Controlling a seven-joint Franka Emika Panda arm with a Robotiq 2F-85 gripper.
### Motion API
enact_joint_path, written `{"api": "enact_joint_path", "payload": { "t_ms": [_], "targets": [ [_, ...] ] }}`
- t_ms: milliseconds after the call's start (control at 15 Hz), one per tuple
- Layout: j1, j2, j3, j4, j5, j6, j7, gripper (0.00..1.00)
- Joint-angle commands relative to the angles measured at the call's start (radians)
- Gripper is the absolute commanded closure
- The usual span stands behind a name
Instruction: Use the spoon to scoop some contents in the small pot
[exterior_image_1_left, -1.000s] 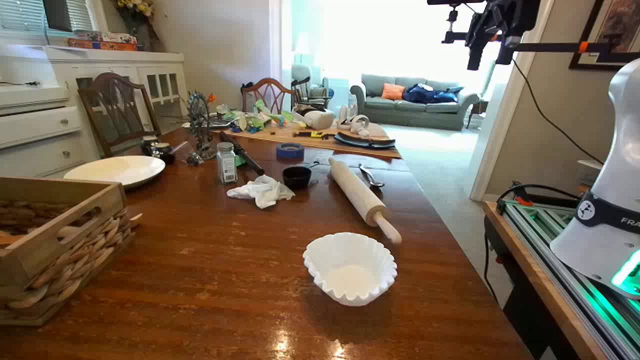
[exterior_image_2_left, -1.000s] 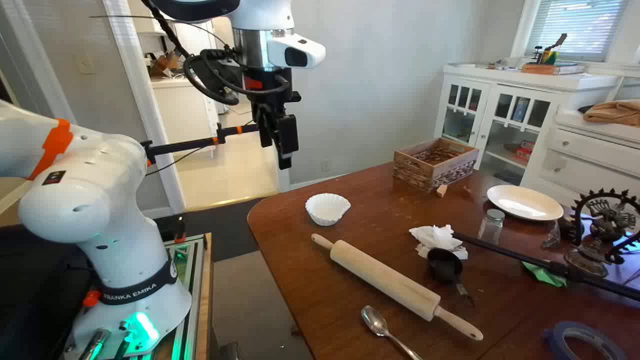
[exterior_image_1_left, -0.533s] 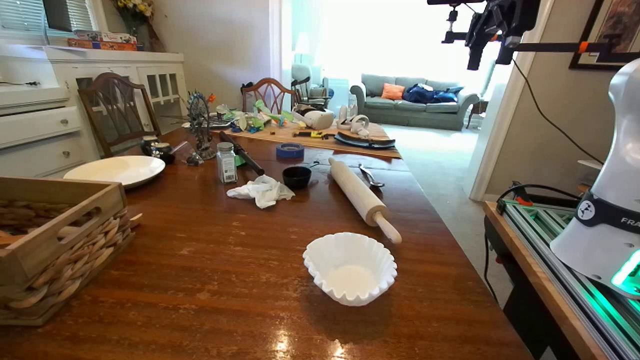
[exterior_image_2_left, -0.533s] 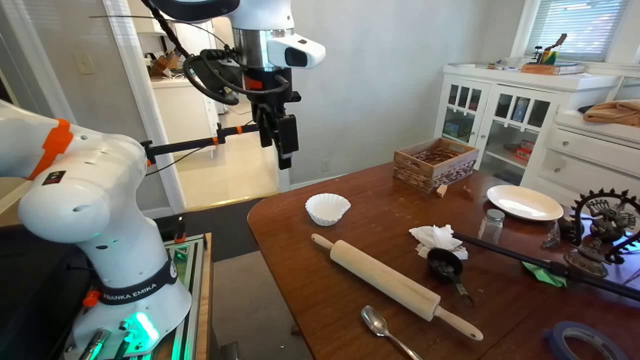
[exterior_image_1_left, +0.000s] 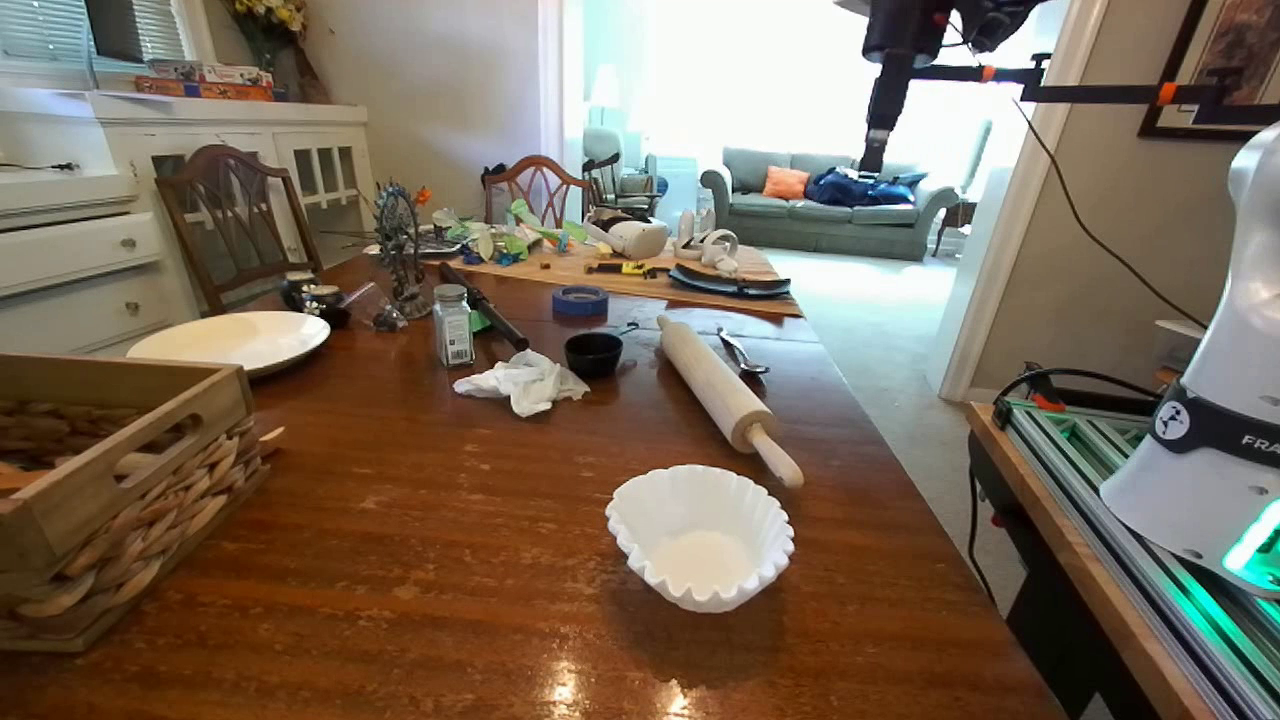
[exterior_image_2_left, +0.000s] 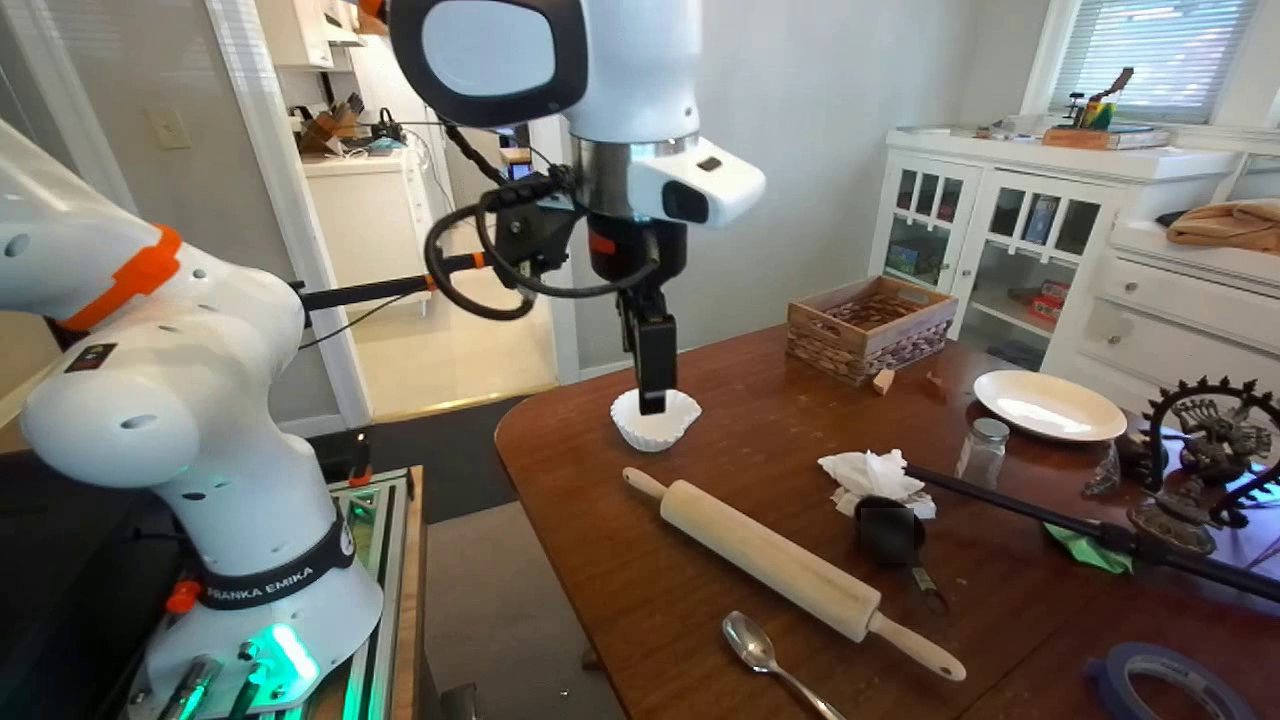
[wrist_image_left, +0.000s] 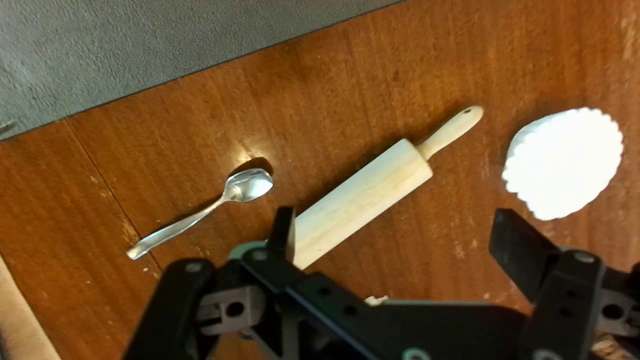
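Note:
The silver spoon (exterior_image_2_left: 750, 641) lies on the table beside the rolling pin. It shows also in an exterior view (exterior_image_1_left: 742, 354) and at the left of the wrist view (wrist_image_left: 246, 186). The small dark pot (exterior_image_2_left: 888, 533), with its thin handle, stands across the rolling pin from the spoon; it shows also in an exterior view (exterior_image_1_left: 594, 355). Its contents cannot be made out, and it is out of sight in the wrist view. My gripper (wrist_image_left: 395, 217) is open and empty, its fingers wide apart. It hangs high above the table (exterior_image_2_left: 653, 402), well away from spoon and pot.
A wooden rolling pin (exterior_image_2_left: 770, 555) lies between spoon and pot. A white fluted bowl (exterior_image_1_left: 700, 540) stands near the table's end. Crumpled paper (exterior_image_1_left: 527, 383), a glass jar (exterior_image_1_left: 453, 325), a black rod (exterior_image_2_left: 1030, 508), blue tape (exterior_image_2_left: 1165, 685), a plate (exterior_image_2_left: 1050, 405) and a basket (exterior_image_2_left: 870, 330) are also there.
Over the last half second the arm has moved out over the table and the gripper has turned, sitting lower in both exterior views. The spoon, pot and other things have not moved.

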Motion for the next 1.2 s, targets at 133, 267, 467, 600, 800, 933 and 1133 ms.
{"api": "enact_joint_path", "payload": {
  "t_ms": [133,267,467,600,800,933,1133],
  "targets": [
    [-0.07,0.368,-0.026,0.164,0.053,0.182,0.14,0.0],
    [-0.085,0.466,-0.02,0.21,0.079,0.228,0.213,0.0],
    [-0.097,0.594,-0.012,0.255,0.117,0.303,0.336,0.0],
    [-0.101,0.667,-0.013,0.273,0.134,0.363,0.42,0.0],
    [-0.109,0.754,-0.027,0.28,0.145,0.477,0.538,0.0],
    [-0.112,0.804,-0.04,0.28,0.144,0.525,0.624,0.0],
    [-0.104,0.864,-0.064,0.282,0.148,0.556,0.761,0.0]
  ]
}}
